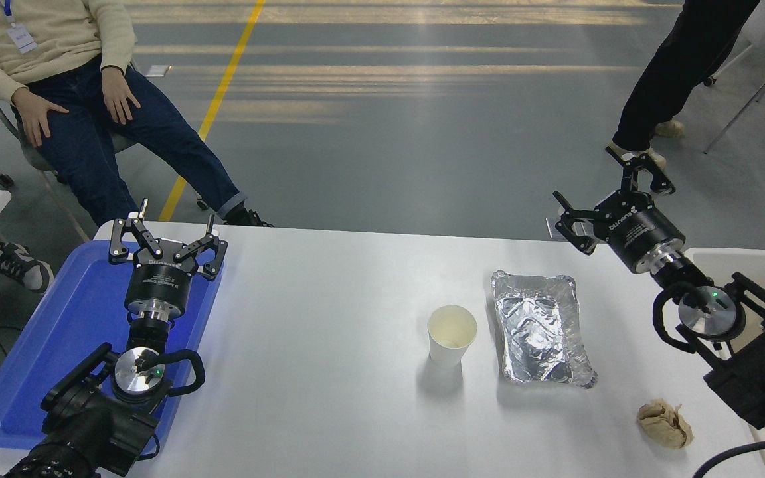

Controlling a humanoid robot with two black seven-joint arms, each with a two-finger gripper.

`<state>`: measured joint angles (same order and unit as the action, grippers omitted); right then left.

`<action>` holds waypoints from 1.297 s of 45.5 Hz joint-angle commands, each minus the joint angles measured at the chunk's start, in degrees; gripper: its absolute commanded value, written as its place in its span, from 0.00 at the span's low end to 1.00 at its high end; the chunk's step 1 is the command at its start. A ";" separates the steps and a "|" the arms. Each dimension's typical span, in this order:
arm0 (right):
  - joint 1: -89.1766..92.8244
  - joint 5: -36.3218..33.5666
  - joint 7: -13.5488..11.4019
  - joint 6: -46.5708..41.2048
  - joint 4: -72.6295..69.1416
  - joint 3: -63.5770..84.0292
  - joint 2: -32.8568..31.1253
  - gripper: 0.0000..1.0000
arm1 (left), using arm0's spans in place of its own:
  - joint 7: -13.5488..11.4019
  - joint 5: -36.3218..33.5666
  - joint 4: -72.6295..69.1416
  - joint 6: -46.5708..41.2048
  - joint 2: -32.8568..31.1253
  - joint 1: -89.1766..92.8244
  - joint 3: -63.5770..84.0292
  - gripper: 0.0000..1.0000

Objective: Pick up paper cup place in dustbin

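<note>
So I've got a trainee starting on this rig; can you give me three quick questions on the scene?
1. True or false: the cup stands upright.
2. What lies just right of the cup? A) foil tray B) paper wad C) blue tray
3. The right gripper is ____ (open/shut).
4. Skip: the left gripper is parked over the blue tray.

Key: 1 true; 2 A; 3 open.
</note>
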<state>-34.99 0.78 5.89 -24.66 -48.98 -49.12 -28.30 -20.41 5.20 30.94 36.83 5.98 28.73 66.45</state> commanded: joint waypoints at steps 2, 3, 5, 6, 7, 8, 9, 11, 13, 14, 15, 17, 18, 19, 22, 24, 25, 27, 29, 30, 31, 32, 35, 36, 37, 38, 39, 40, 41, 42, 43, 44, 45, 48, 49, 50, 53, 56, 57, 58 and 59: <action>-5.17 5.20 -0.44 0.14 -5.60 15.18 -11.51 1.00 | 0.10 -0.01 -0.01 -0.01 0.00 0.01 0.00 1.00; -5.96 5.20 -0.35 0.31 -6.21 16.67 -12.48 1.00 | 0.10 -0.01 -0.01 -0.01 0.00 0.01 0.00 1.00; -7.37 5.37 -0.44 0.40 -6.92 19.49 -14.15 1.00 | 0.10 -0.01 -0.01 -0.01 0.00 0.01 0.00 1.00; -8.16 5.63 -0.44 0.40 -7.18 20.81 -14.85 1.00 | 0.10 -0.01 -0.01 -0.01 0.00 0.01 0.00 1.00; -8.86 5.81 -0.44 0.40 -7.36 22.12 -15.64 1.00 | 0.10 -0.01 -0.01 -0.01 0.00 0.01 0.00 1.00; -9.56 5.90 -0.44 0.40 -7.80 23.44 -16.52 1.00 | 0.10 -0.01 -0.01 0.08 0.00 0.01 0.00 1.00; -10.35 5.99 -0.44 0.31 -8.24 24.76 -17.22 1.00 | 0.10 -0.01 -0.01 -0.01 0.00 0.01 0.00 1.00; -11.93 6.51 -0.44 0.31 -9.03 27.66 -18.98 1.00 | 0.10 -0.01 -0.01 0.08 0.00 0.01 0.00 1.00; -13.69 7.65 -0.44 0.31 -9.99 30.21 -20.21 1.00 | 0.10 -0.01 -0.01 -0.01 0.00 0.01 0.00 1.00; -14.57 8.27 -0.44 0.40 -10.43 31.44 -20.74 1.00 | 0.10 -0.01 -0.01 -0.01 0.00 0.01 0.00 1.00; -15.45 8.79 -0.44 0.40 -10.96 32.32 -21.09 1.00 | 0.10 -0.01 -0.01 -0.01 0.00 0.01 0.00 1.00; -16.95 9.76 -0.44 0.49 -12.54 34.43 -21.71 1.00 | 0.10 -0.01 -0.01 -0.01 0.00 0.01 0.00 1.00; -17.47 10.03 -0.44 0.49 -13.42 35.31 -22.06 1.00 | 0.10 -0.01 -0.01 0.08 0.00 0.01 0.00 1.00; -18.00 10.29 -0.44 0.58 -14.38 36.28 -22.50 1.00 | 0.19 -0.01 -0.01 -0.01 0.00 0.01 0.00 1.00; -20.29 11.43 -0.52 0.58 -16.76 39.27 -24.00 1.00 | 0.19 -0.01 -0.01 -0.01 0.00 0.01 0.00 1.00; -22.04 12.49 -0.52 0.58 -17.64 41.46 -24.44 1.00 | 0.19 -0.01 -0.01 -0.01 0.00 0.01 0.00 1.00; -22.92 13.10 -0.52 0.58 -17.99 42.78 -24.53 1.00 | 0.19 -0.01 -0.01 -0.01 0.00 0.01 0.00 1.00; -25.03 14.51 -0.52 0.58 -18.61 45.68 -24.96 1.00 | 0.19 -0.01 -0.01 -0.01 0.00 0.01 0.00 1.00; -27.22 15.82 -0.52 0.58 -19.31 48.84 -25.23 1.00 | 0.19 -0.01 -0.01 0.08 0.00 0.01 0.00 1.00; -28.54 16.44 -0.52 0.58 -19.75 50.51 -25.32 1.00 | 0.19 -0.01 -0.01 0.08 0.00 0.01 0.00 1.00; -29.77 17.06 -0.52 0.58 -20.28 52.18 -25.32 1.00 | 0.19 -0.01 -0.01 -0.01 0.00 0.01 0.00 1.00; -31.09 17.67 -0.52 0.58 -20.80 53.94 -25.32 1.00 | 0.19 -0.01 -0.01 -0.01 0.00 0.01 0.00 1.00; -35.48 19.08 -0.52 0.58 -21.77 59.21 -25.32 1.00 | 0.28 -0.01 -0.01 0.08 0.09 0.01 0.00 1.00; -36.98 19.43 -0.52 0.58 -21.95 60.97 -25.23 1.00 | 0.28 -0.01 -0.01 0.08 0.09 0.01 0.00 1.00; -38.64 19.70 -0.61 0.58 -22.21 62.73 -25.14 1.00 | 0.19 -0.01 -0.01 0.08 0.09 0.01 0.00 1.00; -40.14 19.96 -0.61 0.58 -22.48 64.31 -25.05 1.00 | 0.28 -0.01 -0.01 0.08 0.09 0.01 0.00 1.00; -41.63 20.05 -0.70 0.58 -22.74 66.07 -24.88 1.00 | 0.19 -0.01 -0.01 0.08 0.09 0.01 0.00 1.00; -43.22 20.31 -0.70 0.58 -22.92 67.82 -24.70 1.00 | 0.28 -0.01 -0.01 0.08 0.09 0.01 0.00 1.00; -44.62 20.57 -0.87 0.49 -23.09 69.41 -24.53 1.00 | 0.28 -0.01 -0.01 0.08 0.09 0.01 0.00 1.00; -46.12 20.66 -1.14 0.40 -23.09 70.99 -24.18 1.00 | 0.28 -0.01 -0.01 0.08 0.09 0.01 0.00 1.00; -47.70 20.84 -1.31 0.31 -23.09 72.48 -23.57 1.00 | 0.19 -0.01 -0.01 -0.01 0.09 0.01 0.00 1.00; -49.19 20.84 -1.58 0.14 -23.09 73.98 -22.69 1.00 | 0.28 -0.01 -0.01 0.08 0.09 0.01 0.00 1.00; -50.77 20.84 -1.75 0.14 -23.09 75.47 -21.90 1.00 | 0.19 -0.01 -0.01 0.08 0.09 0.01 0.00 1.00; -55.17 20.75 -1.84 0.14 -23.18 80.13 -18.82 1.00 | 0.19 -0.01 -0.01 -0.01 0.09 0.01 0.00 1.00; -56.75 20.67 -1.84 0.14 -23.18 81.97 -17.77 1.00 | 0.19 -0.01 -0.01 -0.01 0.09 0.01 0.00 1.00; -58.25 20.58 -1.84 0.05 -23.18 83.56 -16.63 1.00 | 0.19 -0.01 -0.01 -0.01 0.09 0.01 0.00 1.00; -62.64 20.05 -2.02 0.05 -23.62 88.65 -12.50 1.00 | 0.19 -0.01 -0.01 -0.01 0.09 0.01 0.00 1.00; -65.81 19.87 -2.11 0.05 -25.02 93.40 -9.07 1.00 | 0.19 -0.01 -0.01 -0.01 0.09 0.01 0.00 1.00; -66.69 19.96 -2.11 0.05 -25.55 94.90 -8.10 1.00 | 0.19 -0.01 -0.01 -0.01 0.09 0.01 0.00 1.00; -67.31 19.96 -2.19 0.05 -25.90 96.30 -7.22 1.00 | 0.19 -0.01 -0.01 -0.01 0.09 0.01 0.00 1.00; -67.92 19.96 -2.28 0.05 -26.25 97.62 -6.17 1.00 | 0.19 -0.01 -0.01 -0.01 0.09 0.01 0.00 1.00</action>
<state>-89.96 20.47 4.19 -24.49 -72.17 31.34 -44.36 -20.18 5.18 30.94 36.89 6.05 28.74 66.45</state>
